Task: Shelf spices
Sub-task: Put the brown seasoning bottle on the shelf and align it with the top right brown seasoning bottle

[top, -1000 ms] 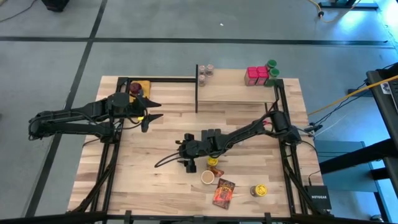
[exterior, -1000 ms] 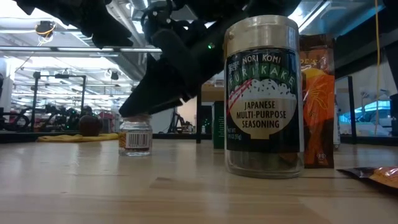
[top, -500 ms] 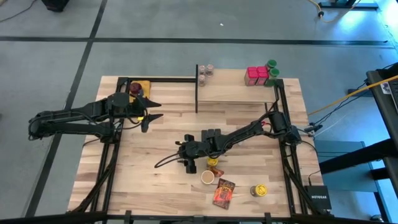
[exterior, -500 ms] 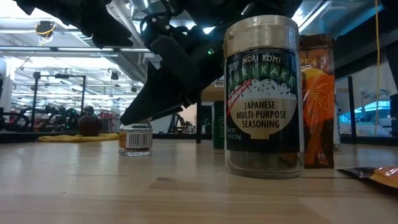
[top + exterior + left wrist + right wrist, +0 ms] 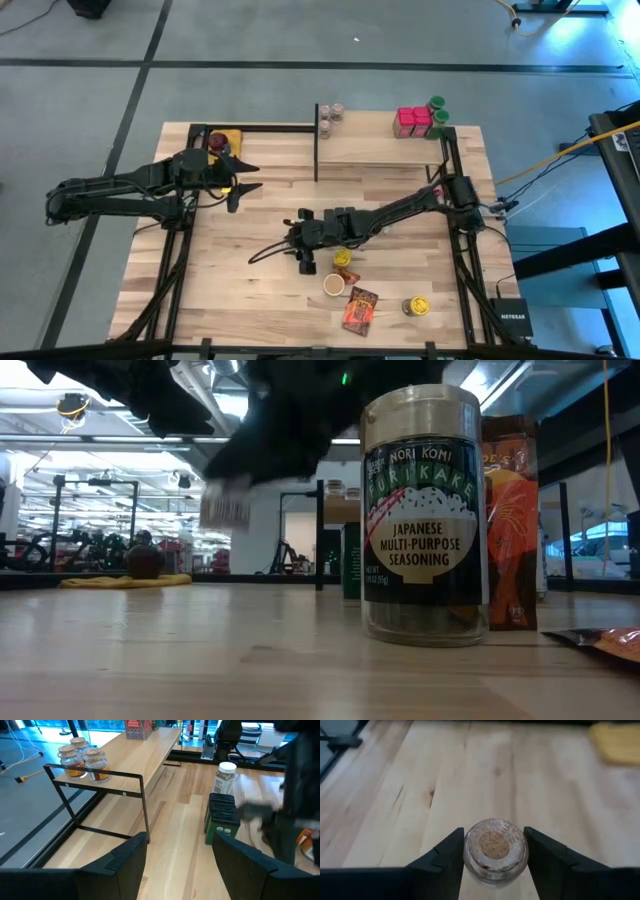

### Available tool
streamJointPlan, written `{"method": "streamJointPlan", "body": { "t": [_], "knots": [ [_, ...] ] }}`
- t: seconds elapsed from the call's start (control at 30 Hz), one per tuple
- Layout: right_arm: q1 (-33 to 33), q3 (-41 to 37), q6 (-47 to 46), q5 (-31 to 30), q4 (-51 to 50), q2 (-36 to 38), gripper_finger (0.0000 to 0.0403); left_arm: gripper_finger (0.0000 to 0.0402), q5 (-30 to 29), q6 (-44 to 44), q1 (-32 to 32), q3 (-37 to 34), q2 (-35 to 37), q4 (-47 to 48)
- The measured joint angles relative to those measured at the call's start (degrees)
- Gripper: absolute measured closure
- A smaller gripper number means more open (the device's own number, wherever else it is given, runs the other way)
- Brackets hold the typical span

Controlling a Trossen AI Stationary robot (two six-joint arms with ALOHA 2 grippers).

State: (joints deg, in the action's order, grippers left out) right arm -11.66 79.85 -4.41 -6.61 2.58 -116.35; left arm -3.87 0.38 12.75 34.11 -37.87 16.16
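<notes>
My right gripper (image 5: 495, 862) is shut on a small glass jar with a cork top (image 5: 495, 845). The jar shows blurred above the tabletop in the low view (image 5: 225, 510), near the table's middle (image 5: 303, 258). The shelf (image 5: 380, 145) stands at the far right and carries three small jars (image 5: 331, 114), red boxes (image 5: 413, 122) and green-lidded jars (image 5: 437, 110). My left gripper (image 5: 245, 176) waits open at the far left, holding nothing. A furikake jar (image 5: 425, 515), an orange packet (image 5: 359, 310) and yellow-lidded jars (image 5: 415, 306) stand near the front edge. My right gripper pinches the small jar between its two fingers, one on each side of the glass wall just below the cork top (image 5: 470, 851). The fingers slant down from the table's right side. The jar stays upright and is lifted clear of the table.
Dark tins (image 5: 221, 817) and a white-lidded jar (image 5: 226, 774) stand on the table in front of the shelf. A dark red round thing on a yellow pad (image 5: 222, 140) sits at the far left corner. Bare wood lies left of the held jar.
My right gripper has gone up with the small jar. The jar stood on the tabletop a second ago and now hangs clear above it, still upright.
</notes>
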Motion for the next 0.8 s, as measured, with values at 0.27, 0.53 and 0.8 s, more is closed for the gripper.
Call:
{"method": "streamJointPlan", "body": {
  "t": [0.27,0.53,0.8],
  "knots": [
    [1.2,0.1,2.1,-14.4,-12.1,14.6,0.0221,0.0183,0.0,0.0,0.0,0.0,0.0,0.0],
    [8.8,0.1,2.4,-24.8,-22.5,26.6,0.0221,0.0183,0.0,0.0,0.0,0.0,0.0,0.0],
    [23.6,-0.8,0.0,-19.9,-26.7,28.3,0.0221,0.0183,0.0,0.0,0.0,0.0,0.0,0.0]
  ]
}}
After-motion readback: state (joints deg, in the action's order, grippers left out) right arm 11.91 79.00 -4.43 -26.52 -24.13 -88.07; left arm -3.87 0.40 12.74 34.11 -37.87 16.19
